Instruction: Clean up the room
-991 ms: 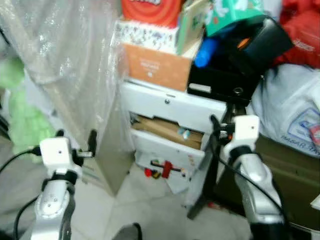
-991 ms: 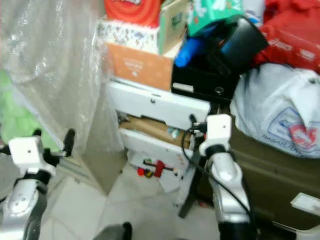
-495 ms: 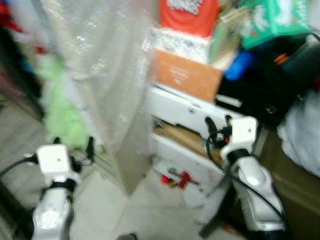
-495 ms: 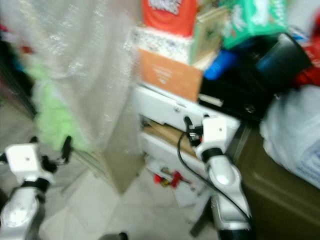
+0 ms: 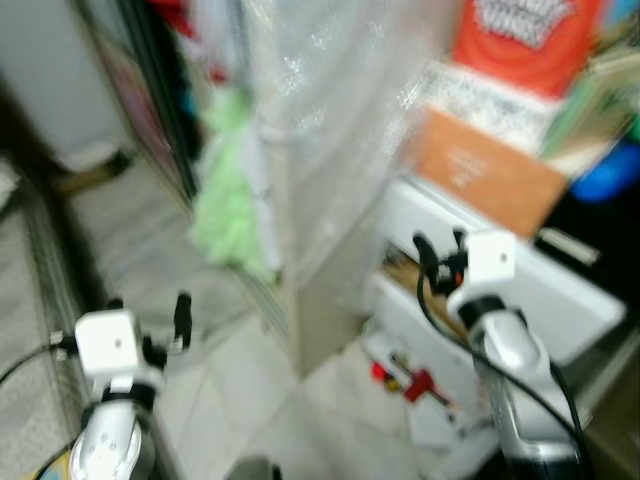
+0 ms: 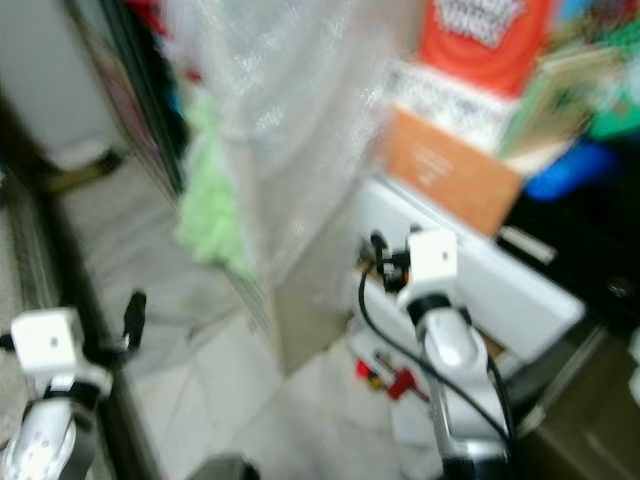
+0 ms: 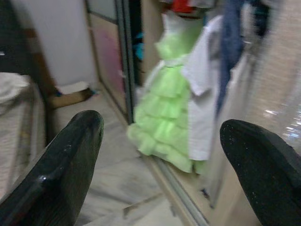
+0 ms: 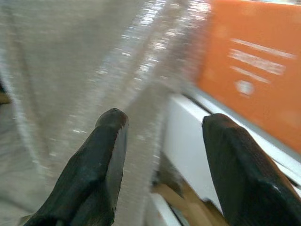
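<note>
My left gripper (image 5: 145, 308) is raised at the lower left, open and empty, over the tiled floor (image 5: 250, 400). My right gripper (image 5: 438, 246) is held up at mid-right, open and empty, in front of a white drawer unit (image 5: 500, 260). A light green frilly dress (image 7: 167, 113) hangs beside a white garment (image 7: 202, 103) in an open wardrobe. Small red items (image 5: 415, 382) lie on the floor below the white unit. The head views are blurred.
A sheet of clear bubble wrap (image 5: 320, 110) hangs to the left of the stack. An orange box (image 5: 485, 170) and a red pack (image 5: 525, 40) sit on top of the white unit. A dark sliding-door frame (image 5: 160, 110) stands at the left, with a floor track beneath.
The whole picture has shifted right: the camera has turned left, bringing the wardrobe, green dress and door frame into view. Both grippers hold the same raised, open pose.
</note>
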`<state>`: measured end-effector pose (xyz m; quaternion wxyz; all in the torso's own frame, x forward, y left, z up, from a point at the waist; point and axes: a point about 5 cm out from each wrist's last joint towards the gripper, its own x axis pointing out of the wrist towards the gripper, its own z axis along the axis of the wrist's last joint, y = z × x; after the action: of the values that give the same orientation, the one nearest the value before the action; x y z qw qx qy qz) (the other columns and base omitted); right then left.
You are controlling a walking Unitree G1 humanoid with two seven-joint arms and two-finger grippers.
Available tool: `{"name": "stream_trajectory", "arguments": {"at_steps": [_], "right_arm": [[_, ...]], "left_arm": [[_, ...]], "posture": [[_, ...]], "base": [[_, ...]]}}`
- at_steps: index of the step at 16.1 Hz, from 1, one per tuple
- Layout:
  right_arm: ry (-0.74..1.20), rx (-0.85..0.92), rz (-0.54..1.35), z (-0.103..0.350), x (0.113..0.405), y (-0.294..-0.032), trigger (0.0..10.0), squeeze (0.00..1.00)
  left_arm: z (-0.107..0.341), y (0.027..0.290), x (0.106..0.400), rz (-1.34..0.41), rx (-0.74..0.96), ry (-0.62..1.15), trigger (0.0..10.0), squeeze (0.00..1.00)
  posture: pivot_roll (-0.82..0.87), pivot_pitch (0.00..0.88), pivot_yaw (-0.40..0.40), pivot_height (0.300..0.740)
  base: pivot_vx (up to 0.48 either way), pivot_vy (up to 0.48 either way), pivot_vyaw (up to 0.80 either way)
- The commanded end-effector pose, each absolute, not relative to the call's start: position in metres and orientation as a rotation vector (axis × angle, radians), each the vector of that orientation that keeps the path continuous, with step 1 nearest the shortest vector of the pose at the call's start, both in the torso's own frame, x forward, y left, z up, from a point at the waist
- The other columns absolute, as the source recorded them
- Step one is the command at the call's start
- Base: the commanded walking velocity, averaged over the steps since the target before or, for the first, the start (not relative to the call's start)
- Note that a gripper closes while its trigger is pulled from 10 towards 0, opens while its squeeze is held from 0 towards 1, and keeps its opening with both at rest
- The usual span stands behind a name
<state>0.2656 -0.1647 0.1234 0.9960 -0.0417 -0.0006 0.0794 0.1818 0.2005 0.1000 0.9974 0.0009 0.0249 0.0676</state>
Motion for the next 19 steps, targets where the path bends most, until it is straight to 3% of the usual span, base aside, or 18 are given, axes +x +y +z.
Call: {"name": "stream_trajectory", "arguments": {"at_steps": [1,19], "right_arm": [[-0.018,-0.081,0.167,0.128,0.267,-0.161,10.0,0.00],[-0.032,-0.087,0.221,0.135,0.270,-0.155,10.0,0.00]], "left_arm": [[0.104,0.203,0.184,0.137,0.022,0.042,10.0,0.00],[0.109,0.197,0.194,0.106,0.021,0.037,10.0,0.00]], "posture": [[-0.05,0.000,-0.035,0.740],[-0.05,0.000,-0.040,0.740]], "base": [[0.000,0.000,0.80],[0.000,0.000,0.80]]}}
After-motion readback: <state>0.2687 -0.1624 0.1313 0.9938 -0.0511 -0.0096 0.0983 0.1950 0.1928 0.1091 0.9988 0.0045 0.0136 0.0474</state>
